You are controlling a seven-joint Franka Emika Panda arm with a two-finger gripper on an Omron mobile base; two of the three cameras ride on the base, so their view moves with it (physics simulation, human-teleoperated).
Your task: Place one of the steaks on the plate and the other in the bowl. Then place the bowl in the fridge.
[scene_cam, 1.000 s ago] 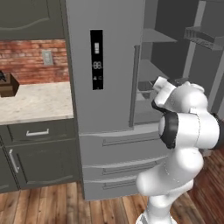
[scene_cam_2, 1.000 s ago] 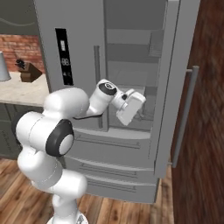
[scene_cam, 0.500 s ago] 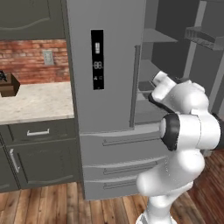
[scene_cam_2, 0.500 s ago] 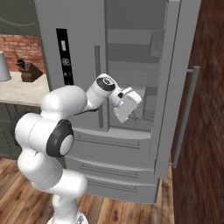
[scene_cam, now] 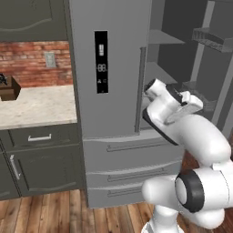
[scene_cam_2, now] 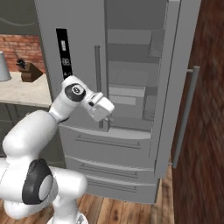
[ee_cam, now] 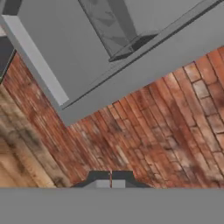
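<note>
From the left base view, the fridge [scene_cam: 109,91] stands tall and grey metallic, its left door shut with a black display panel [scene_cam: 101,61] showing pale digits too small to read. Its right door is swung open, baring grey shelves; the robot's arm hides much of the lower interior, so what sits there cannot be made out. The hand [scene_cam: 199,103] is mostly hidden behind the wrist. A pale surface [scene_cam: 36,107] to the left carries a dark block [scene_cam: 7,87] cut off by the frame edge.

In the right base view, the hand [scene_cam_2: 107,120] points downward in front of the fridge's [scene_cam_2: 131,144] left door, beside the long handle [scene_cam_2: 98,70]. The open door [scene_cam_2: 175,78] stands edge-on.

In the hand view, the hand [ee_cam: 111,180] is clenched with nothing between its tips, in front of the red brick wall, the fridge's [ee_cam: 78,52] open grey door cut off above.
</note>
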